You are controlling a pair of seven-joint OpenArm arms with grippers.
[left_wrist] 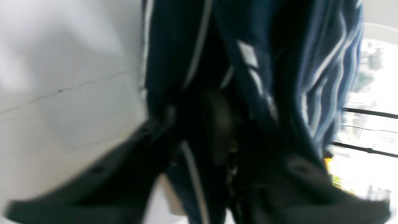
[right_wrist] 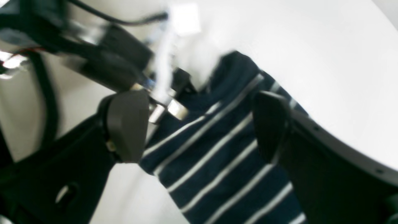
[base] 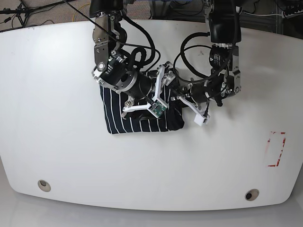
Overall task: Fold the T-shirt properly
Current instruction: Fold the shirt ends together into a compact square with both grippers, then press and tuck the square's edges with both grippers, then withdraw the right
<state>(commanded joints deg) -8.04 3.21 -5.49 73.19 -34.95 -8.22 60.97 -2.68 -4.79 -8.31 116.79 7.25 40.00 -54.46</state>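
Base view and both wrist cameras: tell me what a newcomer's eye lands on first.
First, the dark navy white-striped T-shirt, bunched into a compact bundle near the middle of the white table. Next, both arms crowding over it: the left gripper is shut on hanging folds of the fabric, while the right gripper stands open with the striped cloth showing between its fingers. A red outlined rectangle marks the table's right side.

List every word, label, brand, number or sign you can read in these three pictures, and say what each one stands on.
No text can be read in any view.
T-shirt: plain white stripes only, no print or tag showing.
Red mark on the table, near its edge: an outline, no letters or digits legible.
Small green board on the white bracket: any markings too small to read.
Both wrist views are too blurred for lettering.
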